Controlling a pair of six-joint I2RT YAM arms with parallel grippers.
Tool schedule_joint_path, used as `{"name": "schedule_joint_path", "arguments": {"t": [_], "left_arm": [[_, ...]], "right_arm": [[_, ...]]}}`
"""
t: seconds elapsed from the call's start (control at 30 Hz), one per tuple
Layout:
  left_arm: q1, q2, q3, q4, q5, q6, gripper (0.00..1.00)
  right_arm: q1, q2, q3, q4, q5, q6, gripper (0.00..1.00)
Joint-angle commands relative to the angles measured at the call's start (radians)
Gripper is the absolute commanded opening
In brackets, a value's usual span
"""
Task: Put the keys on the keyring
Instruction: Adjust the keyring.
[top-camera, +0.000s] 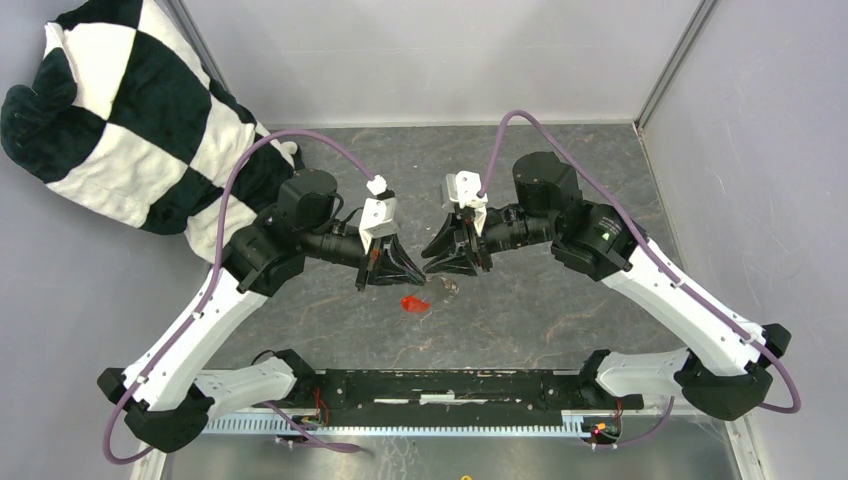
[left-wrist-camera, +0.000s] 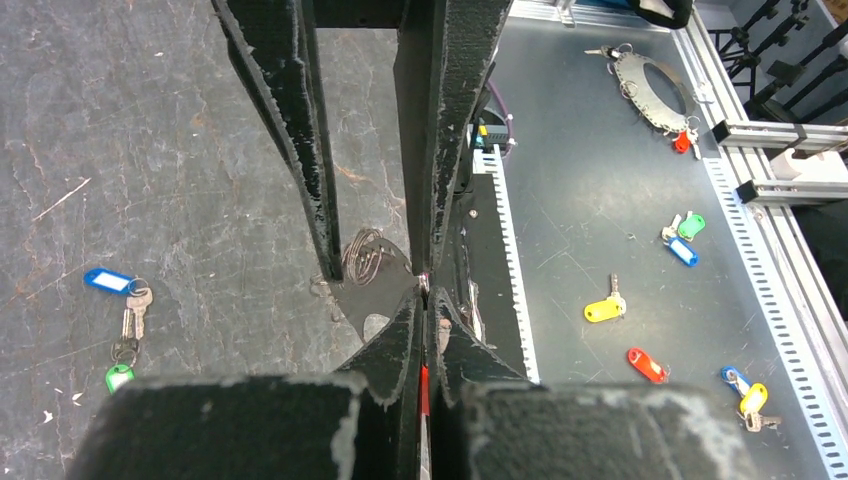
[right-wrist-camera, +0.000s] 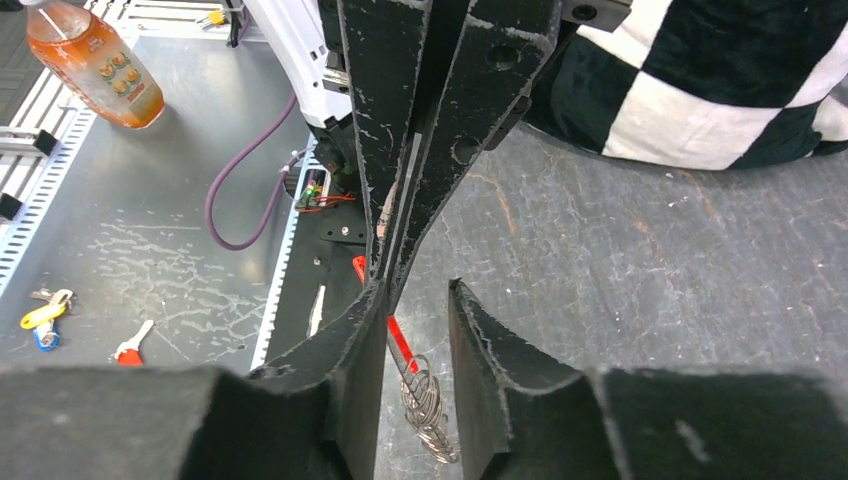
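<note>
My left gripper (left-wrist-camera: 424, 290) is shut on the grey metal plate of the keyring and holds it off the dark mat. The plate (right-wrist-camera: 398, 340) runs down to a clump of silver rings (right-wrist-camera: 425, 400), which hangs below the fingers of my open right gripper (right-wrist-camera: 417, 290) without touching them. In the top view the two grippers meet tip to tip, left (top-camera: 405, 268) and right (top-camera: 450, 262), with the red tag (top-camera: 412, 302) just below them. The blue-headed key (left-wrist-camera: 108, 280) and the green-headed key (left-wrist-camera: 119, 377) lie together on the mat, apart from both grippers.
A black-and-white checked cushion (top-camera: 110, 110) lies at the back left of the mat. On the metal bench in front of the arms lie several spare tagged keys (left-wrist-camera: 605, 308), a metal plate (left-wrist-camera: 650, 90) and an orange bottle (right-wrist-camera: 95, 65).
</note>
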Motion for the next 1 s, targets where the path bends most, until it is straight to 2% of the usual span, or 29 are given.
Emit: {"name": "schedule_joint_path", "arguments": {"t": [0.0, 0.07, 0.2, 0.6, 0.97], "left_arm": [[-0.002, -0.005, 0.031, 0.023, 0.005, 0.049, 0.02], [-0.001, -0.006, 0.029, 0.023, 0.001, 0.052, 0.02], [-0.001, -0.006, 0.025, 0.023, 0.004, 0.053, 0.02], [-0.001, -0.010, 0.028, 0.023, 0.006, 0.051, 0.02], [-0.001, -0.001, 0.043, 0.027, 0.008, 0.050, 0.02]], "right_arm": [[-0.002, 0.006, 0.028, -0.038, -0.036, 0.003, 0.37], [-0.002, 0.004, 0.036, -0.046, -0.036, 0.012, 0.41], [-0.003, -0.023, 0.034, -0.008, -0.024, 0.034, 0.43], [-0.015, -0.072, 0.001, 0.097, -0.057, 0.098, 0.43], [-0.014, -0.040, -0.070, 0.076, -0.075, 0.097, 0.41]]}}
